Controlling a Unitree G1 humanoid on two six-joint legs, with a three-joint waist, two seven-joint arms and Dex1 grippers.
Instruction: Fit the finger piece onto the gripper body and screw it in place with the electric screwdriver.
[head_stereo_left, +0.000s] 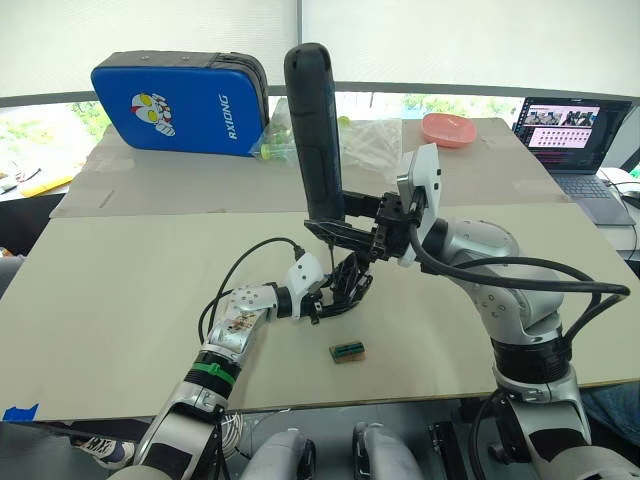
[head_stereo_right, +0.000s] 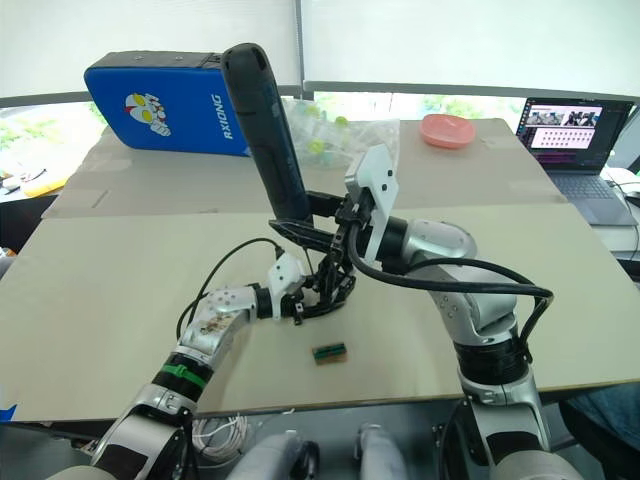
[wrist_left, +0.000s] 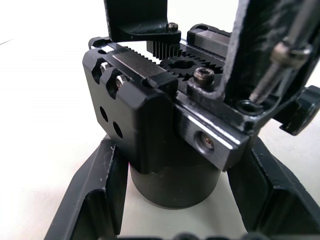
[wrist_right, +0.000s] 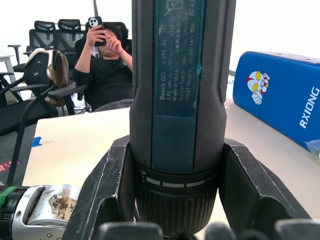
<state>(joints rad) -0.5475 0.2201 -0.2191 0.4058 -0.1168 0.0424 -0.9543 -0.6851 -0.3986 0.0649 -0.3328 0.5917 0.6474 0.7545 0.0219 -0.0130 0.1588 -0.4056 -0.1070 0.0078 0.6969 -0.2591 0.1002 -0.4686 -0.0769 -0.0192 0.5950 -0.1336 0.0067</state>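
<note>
Left eye view shows my right gripper (head_stereo_left: 375, 232) above the middle of the table (head_stereo_left: 120, 290), its two fingers pressed on the electric screwdriver (head_stereo_left: 315, 130). I hold the screwdriver almost upright, its thick body up and its bit end down over the gripper body (head_stereo_left: 345, 290). In the right wrist view my black fingers (wrist_right: 107, 185) clamp both sides of the screwdriver just above its ribbed collar.

My left gripper (head_stereo_left: 325, 295) is lower, near the table surface, and it is pinching the gripper body. In the left wrist view my two fingers (wrist_left: 95, 195) stand on either side of the round base of that body (wrist_left: 165, 135), touching it. On top of the body I see a toothed rack, a small gear and several screw heads. A thin metal shaft (wrist_left: 272, 72) comes down at an angle toward one corner.

I cannot tell where the finger piece is among these black parts.

A small green-and-black block (head_stereo_left: 347, 351) lies on the table, near the gripper body. A blue case (head_stereo_left: 180, 103), a pink dish (head_stereo_left: 448, 129) and a laptop (head_stereo_left: 575, 140) are at the far side.
</note>
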